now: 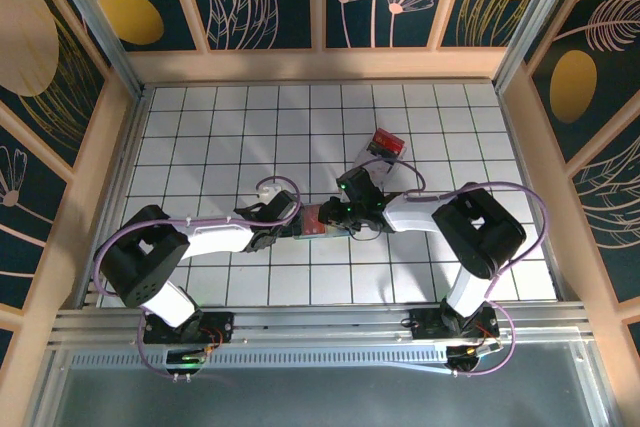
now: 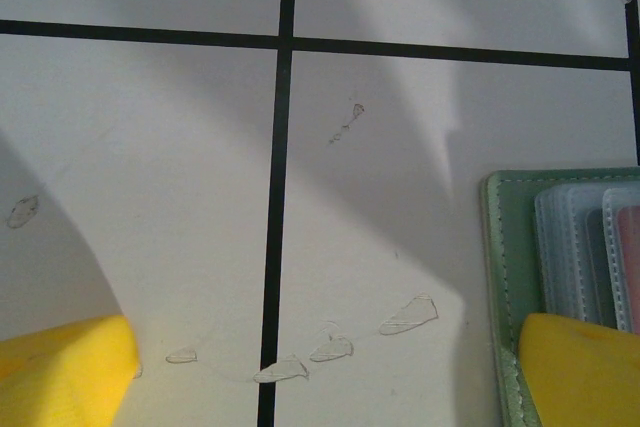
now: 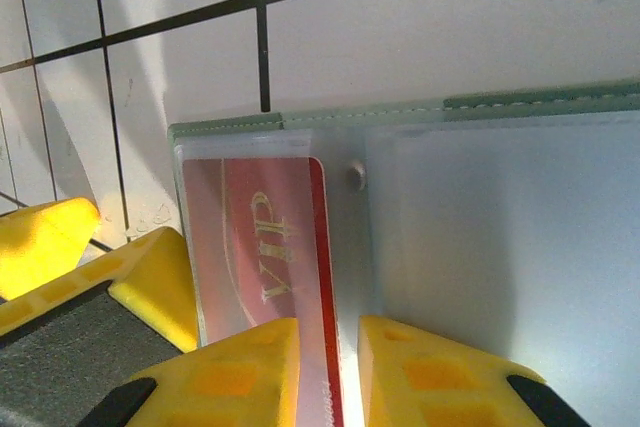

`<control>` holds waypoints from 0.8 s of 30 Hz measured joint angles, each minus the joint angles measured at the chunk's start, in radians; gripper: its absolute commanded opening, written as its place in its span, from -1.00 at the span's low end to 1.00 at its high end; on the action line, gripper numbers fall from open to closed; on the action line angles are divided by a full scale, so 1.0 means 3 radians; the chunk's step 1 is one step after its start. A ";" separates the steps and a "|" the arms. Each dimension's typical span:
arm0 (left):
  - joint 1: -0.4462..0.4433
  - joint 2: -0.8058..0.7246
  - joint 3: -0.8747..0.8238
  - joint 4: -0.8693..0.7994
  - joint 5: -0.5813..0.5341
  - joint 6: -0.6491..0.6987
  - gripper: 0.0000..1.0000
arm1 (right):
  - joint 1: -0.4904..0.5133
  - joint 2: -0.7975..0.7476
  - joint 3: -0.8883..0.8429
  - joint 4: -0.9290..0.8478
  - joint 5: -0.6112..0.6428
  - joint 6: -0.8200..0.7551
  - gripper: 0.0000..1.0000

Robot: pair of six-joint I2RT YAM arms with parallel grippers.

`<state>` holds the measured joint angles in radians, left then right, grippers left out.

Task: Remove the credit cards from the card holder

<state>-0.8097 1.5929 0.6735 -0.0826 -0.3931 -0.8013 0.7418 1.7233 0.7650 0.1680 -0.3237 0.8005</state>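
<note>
White left arm (image 1: 215, 240), white right arm (image 1: 410, 215), black joints and bases, lilac cables (image 1: 500, 185) along each, wedge-shaped yellow fingers (image 3: 240, 367), perhaps green wrist lights (image 1: 341, 187).

Cannot see most of the card holder (image 1: 313, 225) beneath the right gripper (image 1: 336, 215) from above, nor the lower end of the dark red card (image 3: 262, 247) behind its fingertips (image 3: 250, 367), nor whether they pinch it.

Shows card holder (image 1: 320, 229) lying flat mid-table on white tiled table (image 1: 200, 127), red card (image 1: 311, 218) visible in it. Places left gripper (image 1: 290, 230) at its left edge, right gripper (image 1: 338, 217) at its right. Locates clear box (image 1: 386, 143) with red contents farther back, apart.
</note>
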 measured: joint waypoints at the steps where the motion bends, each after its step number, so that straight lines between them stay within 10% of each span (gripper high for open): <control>1: 0.0000 0.0001 0.0001 0.0000 -0.0001 0.0000 0.98 | 0.0000 0.0006 0.0004 0.0003 -0.0005 0.0008 -0.53; 24: 0.0057 0.0048 0.0025 0.0013 -0.0067 0.0010 0.98 | -0.0155 0.0121 -0.0512 0.1415 -0.0777 0.0465 -0.63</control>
<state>-0.7925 1.6073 0.6811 -0.0788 -0.4133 -0.7982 0.6952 1.7596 0.6113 0.5926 -0.5568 0.9401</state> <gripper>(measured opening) 0.988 0.184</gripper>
